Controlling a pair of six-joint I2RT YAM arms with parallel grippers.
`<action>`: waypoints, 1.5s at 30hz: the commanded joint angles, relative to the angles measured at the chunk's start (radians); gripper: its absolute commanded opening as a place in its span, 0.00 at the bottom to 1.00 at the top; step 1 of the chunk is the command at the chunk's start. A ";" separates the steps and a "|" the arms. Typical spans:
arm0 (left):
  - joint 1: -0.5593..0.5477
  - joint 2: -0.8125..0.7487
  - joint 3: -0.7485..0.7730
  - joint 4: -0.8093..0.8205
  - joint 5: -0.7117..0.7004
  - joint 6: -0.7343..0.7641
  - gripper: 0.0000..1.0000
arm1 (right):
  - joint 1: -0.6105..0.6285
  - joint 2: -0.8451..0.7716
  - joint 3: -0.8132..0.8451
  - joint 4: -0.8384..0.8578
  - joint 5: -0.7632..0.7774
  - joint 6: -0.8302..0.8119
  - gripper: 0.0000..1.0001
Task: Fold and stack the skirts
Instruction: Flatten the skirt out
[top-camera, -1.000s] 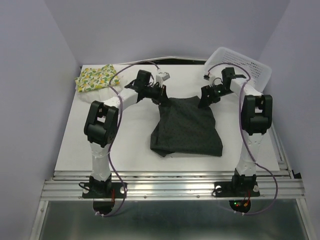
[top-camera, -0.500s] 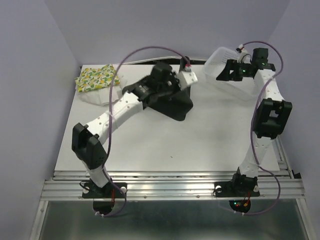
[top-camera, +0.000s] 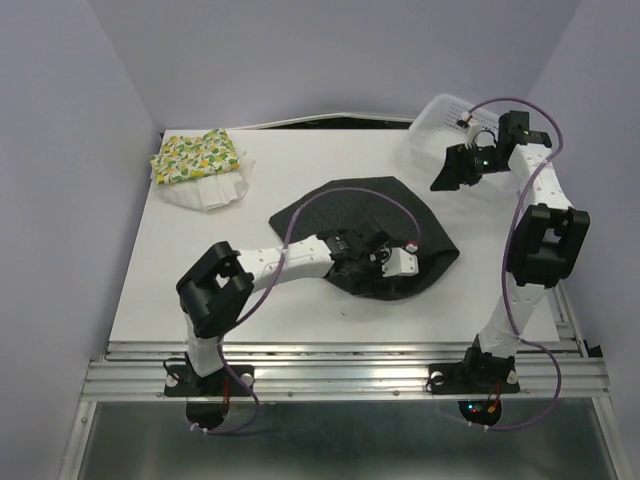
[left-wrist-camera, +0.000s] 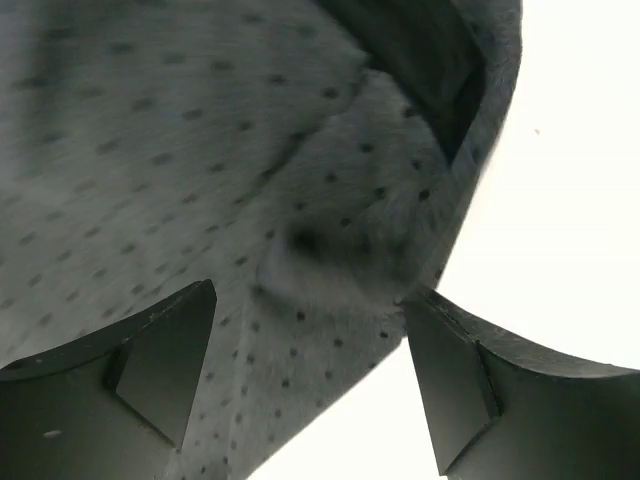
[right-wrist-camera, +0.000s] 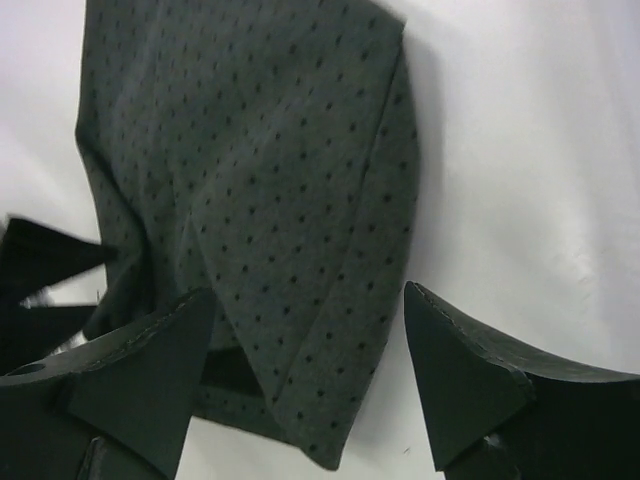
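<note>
The left gripper (left-wrist-camera: 308, 305) is unclenched, its jaws spread over a bunched ridge of the black skirt (top-camera: 345, 205) (finely dotted, seen close), which lies crumpled at the middle of the table (top-camera: 150, 270). The right gripper (right-wrist-camera: 308, 295) hangs wide apart and empty beside the basket (top-camera: 432, 120).

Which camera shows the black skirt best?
The top external view: only it shows almost the whole outline of the black skirt, lying rumpled on the table. The left wrist view shows just a close patch of dotted cloth with a puckered edge; the right wrist view shows one folded part, cut off by the frame.
</note>
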 joint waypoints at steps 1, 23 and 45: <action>0.106 -0.199 0.032 0.032 0.150 -0.079 0.87 | 0.021 -0.045 -0.111 -0.152 0.013 -0.209 0.79; 0.123 -0.087 0.099 -0.054 0.351 0.063 0.86 | 0.051 -0.186 -0.547 -0.071 0.335 -0.449 0.63; 0.114 -0.188 0.072 -0.325 0.493 0.375 0.00 | 0.051 -0.200 -0.434 -0.115 0.286 -0.382 0.01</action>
